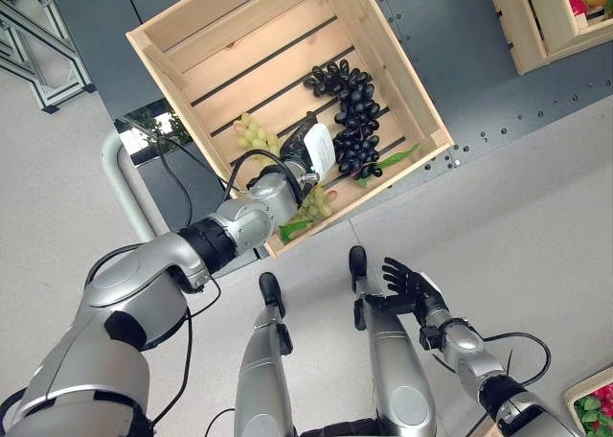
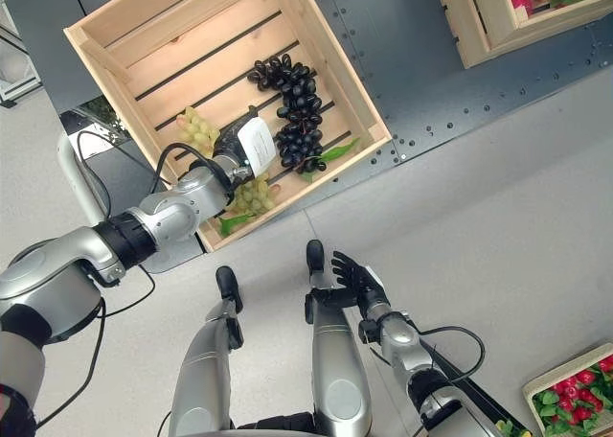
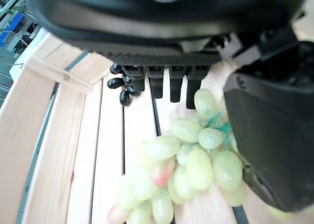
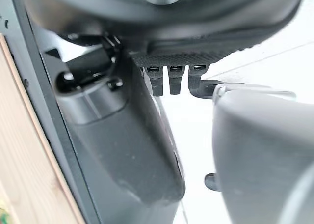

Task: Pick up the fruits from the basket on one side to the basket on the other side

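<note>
A light wooden crate [image 1: 158,68] stands on a dark grey platform. Inside it lie a long bunch of black grapes [image 1: 350,111] and one green grape bunch [image 1: 254,133]. My left hand [image 1: 299,145] hovers low over that green bunch, thumb under a white cover. In the left wrist view its fingers [image 3: 169,84] are straight, and the green grapes [image 3: 191,155] rest on the slats between them and the thumb. My right hand [image 1: 412,282] hangs open low over the floor, away from the crate.
A second wooden crate [image 1: 536,34] holding coloured fruit stands at the far right on the platform. A third crate [image 1: 579,391] with red fruit and leaves sits on the floor at the lower right. A white pipe [image 1: 120,178] curves beside the platform's left edge.
</note>
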{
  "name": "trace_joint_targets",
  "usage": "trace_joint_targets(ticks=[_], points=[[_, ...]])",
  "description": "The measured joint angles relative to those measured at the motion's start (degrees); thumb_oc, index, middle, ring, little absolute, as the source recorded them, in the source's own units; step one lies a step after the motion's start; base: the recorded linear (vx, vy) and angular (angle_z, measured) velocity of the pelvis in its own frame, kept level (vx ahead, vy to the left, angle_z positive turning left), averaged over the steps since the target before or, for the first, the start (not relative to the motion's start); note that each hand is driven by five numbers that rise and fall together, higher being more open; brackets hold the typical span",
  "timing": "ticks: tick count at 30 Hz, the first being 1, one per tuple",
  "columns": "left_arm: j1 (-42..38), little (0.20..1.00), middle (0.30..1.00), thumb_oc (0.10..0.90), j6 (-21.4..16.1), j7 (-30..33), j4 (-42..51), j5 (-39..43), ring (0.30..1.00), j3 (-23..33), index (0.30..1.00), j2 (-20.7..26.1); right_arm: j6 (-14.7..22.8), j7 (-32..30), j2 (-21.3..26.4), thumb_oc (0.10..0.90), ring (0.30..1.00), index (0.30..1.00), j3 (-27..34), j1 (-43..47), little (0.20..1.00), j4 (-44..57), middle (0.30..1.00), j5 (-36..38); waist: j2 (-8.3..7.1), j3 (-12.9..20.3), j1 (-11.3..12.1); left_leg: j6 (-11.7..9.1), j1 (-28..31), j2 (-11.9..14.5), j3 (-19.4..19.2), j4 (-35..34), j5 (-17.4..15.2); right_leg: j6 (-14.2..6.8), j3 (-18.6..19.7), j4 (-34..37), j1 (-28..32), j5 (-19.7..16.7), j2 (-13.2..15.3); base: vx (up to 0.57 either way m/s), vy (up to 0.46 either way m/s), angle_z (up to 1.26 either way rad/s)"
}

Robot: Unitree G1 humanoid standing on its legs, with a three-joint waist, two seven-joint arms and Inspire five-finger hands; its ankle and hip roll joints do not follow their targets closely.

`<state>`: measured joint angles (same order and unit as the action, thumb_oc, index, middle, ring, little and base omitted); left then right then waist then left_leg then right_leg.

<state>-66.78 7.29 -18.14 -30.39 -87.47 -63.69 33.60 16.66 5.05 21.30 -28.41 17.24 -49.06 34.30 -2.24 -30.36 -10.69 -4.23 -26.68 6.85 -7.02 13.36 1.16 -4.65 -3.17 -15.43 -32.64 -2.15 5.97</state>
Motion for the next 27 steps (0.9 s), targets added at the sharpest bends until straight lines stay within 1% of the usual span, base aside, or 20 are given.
trace_joint_targets(ticks=[6, 9, 11, 12, 14, 15, 16, 17, 18, 19, 20, 21, 22, 23, 24, 25, 27], points=[[0.26, 0.3, 0.3, 0.4, 0.15, 0.58, -3.01, 0.08, 0.3, -0.01, 0.3, 0.77, 0.17, 0.0, -0.02, 0.8, 0.9, 0.9, -0.01, -0.17, 0.9, -0.16, 0.9, 0.01, 0.0, 0.0, 0.01, -0.05, 0.15, 0.0, 0.01, 0.01, 0.05, 0.0, -0.06, -0.07, 0.12, -0.05, 0.0, 0.0, 0.0, 0.0], [0.75, 0.3, 0.3, 0.4, 1.39, 4.47, -4.8, 0.72, 0.3, -0.01, 0.3, 1.47, 0.34, 0.0, -0.02, 0.8, 0.9, 0.9, 0.0, -0.2, 0.9, -0.16, 0.9, 0.01, 0.0, 0.0, 0.08, -0.06, 0.36, -0.01, 0.05, 0.01, 0.05, 0.02, -0.04, -0.27, 0.33, -0.05, 0.01, 0.0, 0.0, 0.0], [1.13, 0.3, 0.3, 0.4, 1.95, 11.76, -7.65, 4.14, 0.3, 0.08, 0.3, 1.73, 0.95, -0.01, -0.06, 0.8, 0.9, 0.9, 0.01, -0.25, 0.9, -0.17, 0.9, 0.0, -0.01, 0.0, 0.29, -0.07, 0.82, -0.03, 0.07, 0.01, 0.05, 0.05, -0.04, -0.57, 0.66, -0.02, 0.02, 0.0, 0.0, 0.0], [1.29, 0.3, 0.3, 0.4, 1.95, 13.35, -8.3, 5.19, 0.3, 0.08, 0.3, 1.84, 1.12, -0.02, -0.06, 0.8, 0.9, 0.9, 0.01, -0.26, 0.9, -0.2, 0.9, 0.0, -0.01, 0.0, 0.33, -0.06, 1.01, -0.02, 0.08, 0.01, 0.05, 0.07, -0.05, -0.57, 0.87, -0.01, 0.02, 0.0, 0.0, 0.0], [2.19, 0.3, 0.3, 0.4, 1.95, 21.31, -11.63, 10.19, 0.3, 0.11, 0.3, 2.04, 1.76, -0.09, -0.04, 0.8, 0.9, 0.9, 0.06, -0.32, 0.9, -0.28, 0.9, 0.01, -0.02, 0.01, 0.39, -0.06, 2.12, -0.02, 0.11, -0.13, 0.05, 0.11, -0.08, -0.54, 1.97, 0.05, 0.02, 0.0, 0.0, 0.0], [2.47, 0.3, 0.3, 0.4, 1.95, 23.52, -12.51, 11.56, 0.3, 0.12, 0.3, 2.11, 2.01, -0.11, -0.04, 0.8, 0.9, 0.9, 0.06, -0.35, 0.9, -0.33, 0.9, 0.01, -0.02, 0.01, 0.45, -0.06, 2.36, -0.02, 0.16, -0.13, 0.05, 0.11, -0.1, -0.51, 2.23, 0.06, 0.01, 0.0, 0.0, 0.0], [3.68, 0.3, 0.3, 0.4, 1.93, 29.21, -14.39, 14.85, 0.3, 0.97, 0.3, 2.37, 2.6, -0.16, -0.03, 0.8, 0.9, 0.9, 0.1, -0.41, 0.9, -0.3, 0.9, 0.02, -0.03, 0.01, 0.45, -0.06, 2.88, -0.02, 0.19, -0.13, 0.05, 0.12, -0.09, -0.46, 2.83, 0.06, 0.01, 0.0, 0.0, 0.0], [4.32, 0.3, 0.3, 0.4, 1.93, 31.57, -15.13, 16.58, 0.3, 1.52, 0.3, 2.49, 2.86, -0.33, -0.02, 0.8, 0.9, 0.9, 0.15, -0.49, 0.9, -0.3, 0.9, 0.03, -0.03, 0.01, 0.46, -0.06, 3.15, -0.02, 0.19, -0.14, 0.05, 0.13, -0.1, -0.37, 3.14, 0.09, 0.0, 0.0, 0.0, 0.0], [5.04, 0.3, 0.3, 0.4, 1.92, 35.38, -15.69, 19.17, 0.3, 1.66, 0.3, 3.07, 3.23, -1.11, -0.01, 0.8, 0.9, 0.9, 0.22, -0.76, 0.9, -0.22, 0.9, 0.04, -0.02, 0.01, 0.62, -0.07, 3.55, 0.01, 0.25, -0.21, 0.06, 0.14, -0.17, -0.15, 3.59, 0.08, -0.03, 0.0, 0.0, 0.0], [6.07, 0.3, 0.3, 0.4, 1.5, 38.74, -16.07, 20.61, 0.3, 2.95, 0.3, 3.53, 3.25, -1.45, 0.03, 0.8, 0.9, 0.9, 0.33, -0.93, 0.9, -0.01, 0.9, 0.02, -0.03, 0.02, 0.7, -0.19, 3.91, 0.0, 0.28, -0.41, 0.14, 0.13, -0.2, -0.05, 3.87, 0.06, -0.04, 0.0, 0.0, 0.0], [7.95, 0.3, 0.3, 0.4, 1.03, 43.42, -16.18, 22.65, 0.3, 5.09, 0.3, 4.21, 3.39, -1.84, 0.12, 0.8, 0.9, 0.9, 0.73, -1.61, 0.9, 0.45, 0.9, 0.03, -0.03, 0.02, 0.75, -0.39, 4.66, 0.0, 0.31, -0.86, 0.31, 0.08, -0.29, 0.28, 4.63, 0.02, -0.06, 0.0, 0.0, 0.0], [8.75, 0.3, 0.3, 0.4, 0.66, 45.6, -16.12, 23.29, 0.3, 6.01, 0.3, 4.58, 3.58, -1.99, 0.25, 0.8, 0.9, 0.9, 0.87, -2.07, 0.9, 0.61, 0.9, 0.03, -0.03, 0.02, 0.81, -0.45, 5.1, 0.0, 0.4, -1.11, 0.36, 0.09, -0.36, 0.34, 5.04, 0.03, -0.07, 0.0, 0.0, 0.0], [10.39, 0.3, 0.3, 0.4, 0.12, 50.02, -15.69, 24.78, 0.3, 8.31, 0.3, 5.13, 3.61, -2.76, 0.72, 0.8, 0.9, 0.9, 1.01, -3.18, 0.9, 1.84, 0.9, 0.03, -0.03, 0.02, 1.19, -0.52, 5.81, 0.01, 0.41, -1.48, 0.4, 0.13, -0.38, 0.47, 5.56, 0.07, -0.1, 0.0, 0.0, 0.0], [11.11, 0.3, 0.3, 0.4, -0.48, 52.51, -15.59, 25.52, 0.3, 9.52, 0.3, 5.52, 3.62, -3.16, 0.94, 0.8, 0.9, 0.9, 1.1, -3.7, 0.9, 2.57, 0.9, 0.01, -0.02, 0.01, 1.48, -0.62, 6.17, 0.01, 0.4, -1.78, 0.49, 0.13, -0.45, 0.63, 5.84, 0.05, -0.11, 0.0, 0.0, 0.0], [12.37, 0.3, 0.3, 0.4, -1.5, 56.31, -15.45, 26.25, 0.3, 11.73, 0.3, 5.94, 3.62, -3.92, 1.12, 0.8, 0.9, 0.9, 1.38, -4.79, 0.9, 3.96, 0.9, -0.01, -0.02, 0.01, 1.8, -0.69, 6.89, 0.06, 0.48, -2.19, 0.61, 0.13, -0.57, 0.94, 6.61, 0.04, -0.22, 0.0, 0.0, 0.0], [13.22, 0.3, 0.3, 0.4, -2.02, 57.72, -14.83, 26.82, 0.3, 13.05, 0.3, 6.2, 3.62, -4.24, 1.18, 0.8, 0.9, 0.9, 1.65, -5.41, 0.9, 4.87, 0.9, -0.01, -0.02, 0.01, 1.99, -0.71, 7.29, 0.11, 0.48, -2.41, 0.62, 0.13, -0.62, 1.23, 6.98, 0.03, -0.28, 0.0, 0.0, 0.0], [18.08, 0.3, 0.3, 0.4, -3.18, 62.33, -10.29, 27.61, 0.3, 18.85, 0.3, 7.59, 3.63, -5.42, 1.17, 0.8, 0.9, 0.9, 3.36, -8.21, 0.9, 9.03, 0.9, -0.09, 0.01, 0.0, 2.42, -0.83, 9.54, 0.17, 0.5, -3.9, 0.84, 0.14, -0.81, 2.33, 9.12, 0.0, -0.44, 0.0, -0.002, 0.02]])
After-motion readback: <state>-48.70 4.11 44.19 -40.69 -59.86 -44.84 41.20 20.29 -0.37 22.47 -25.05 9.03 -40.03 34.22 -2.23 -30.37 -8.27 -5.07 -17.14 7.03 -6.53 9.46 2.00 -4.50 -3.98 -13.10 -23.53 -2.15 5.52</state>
